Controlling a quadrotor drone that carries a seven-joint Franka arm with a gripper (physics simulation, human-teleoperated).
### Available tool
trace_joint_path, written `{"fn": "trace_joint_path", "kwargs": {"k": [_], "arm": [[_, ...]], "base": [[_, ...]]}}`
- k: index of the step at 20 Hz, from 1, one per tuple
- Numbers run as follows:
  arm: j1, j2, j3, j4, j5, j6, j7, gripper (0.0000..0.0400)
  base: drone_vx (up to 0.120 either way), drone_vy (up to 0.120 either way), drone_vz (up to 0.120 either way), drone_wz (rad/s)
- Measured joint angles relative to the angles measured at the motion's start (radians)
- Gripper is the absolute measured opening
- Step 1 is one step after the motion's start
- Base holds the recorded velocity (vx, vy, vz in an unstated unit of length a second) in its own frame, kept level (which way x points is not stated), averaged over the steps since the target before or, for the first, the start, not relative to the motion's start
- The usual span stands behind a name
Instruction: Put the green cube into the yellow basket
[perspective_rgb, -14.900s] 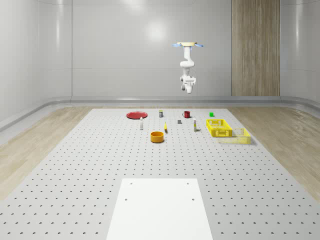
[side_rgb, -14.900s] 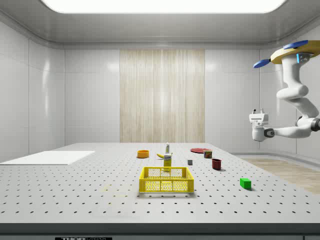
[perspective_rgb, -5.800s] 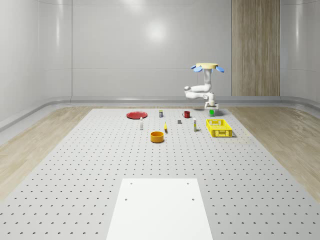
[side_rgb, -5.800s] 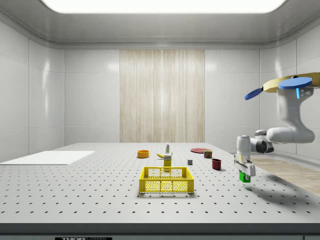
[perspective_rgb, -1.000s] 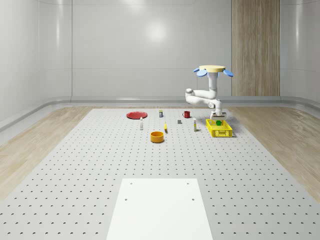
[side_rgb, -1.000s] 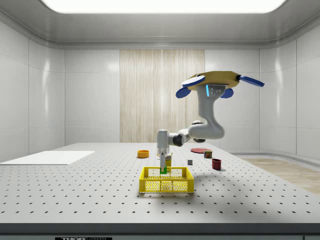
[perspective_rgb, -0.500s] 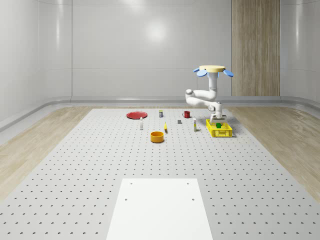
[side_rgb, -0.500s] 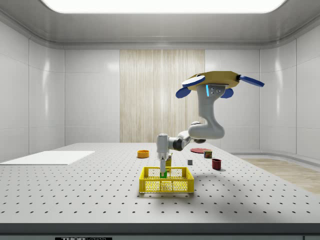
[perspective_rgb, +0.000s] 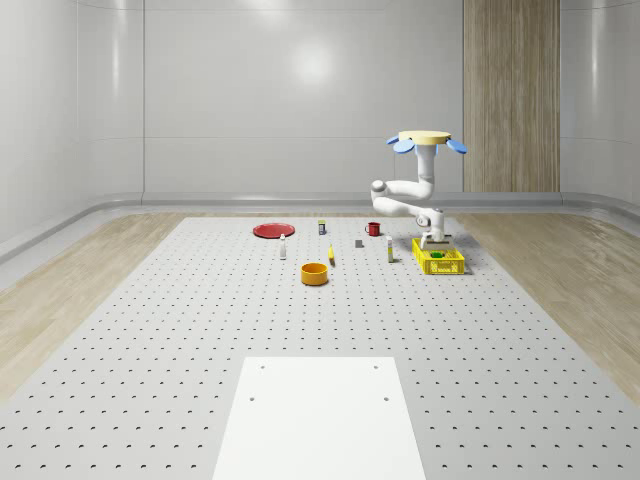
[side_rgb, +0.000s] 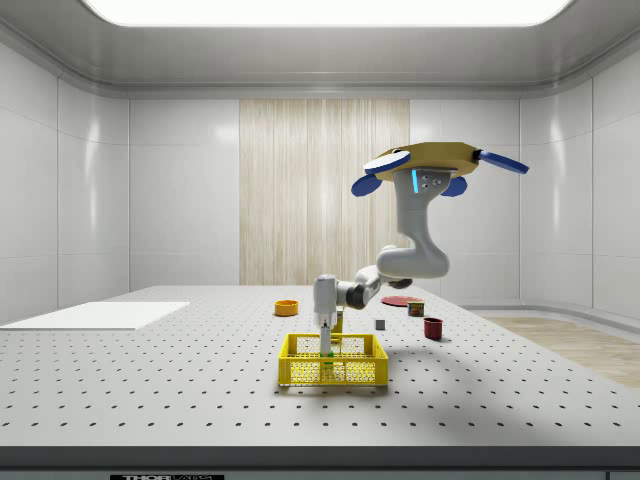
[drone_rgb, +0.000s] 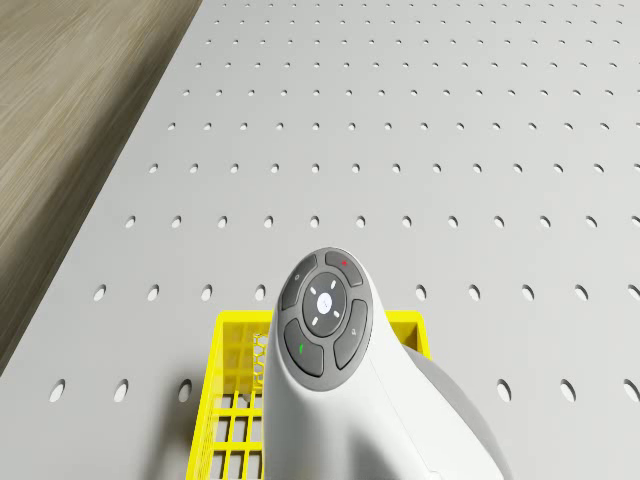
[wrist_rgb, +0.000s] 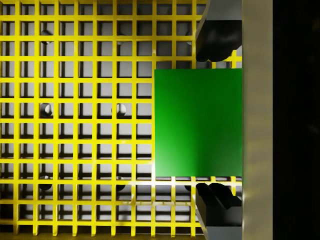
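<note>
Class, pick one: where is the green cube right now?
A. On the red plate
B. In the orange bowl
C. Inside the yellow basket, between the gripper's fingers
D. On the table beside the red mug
C: the wrist view shows the green cube over the yellow basket grid, between the gripper fingers.

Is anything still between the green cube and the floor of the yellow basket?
Nothing visible. The gripper is lowered inside the yellow basket, the drone hovering above it. The wrist view shows the green cube between the fingers, with just bare basket grid around it.
</note>
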Motion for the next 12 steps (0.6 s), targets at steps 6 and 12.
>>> {"fn": "trace_joint_path", "kwargs": {"k": [6, 12], "arm": [[0.018, 0.001, 0.071, -0.027, 0.064, -0.034, 0.002, 0.0393], [0.028, 0.001, 0.134, -0.045, 0.123, -0.059, 0.003, 0.0398]], "base": [[0.000, 0.000, 0.000, 0.000], [0.000, 0.000, 0.000, 0.000]]}}
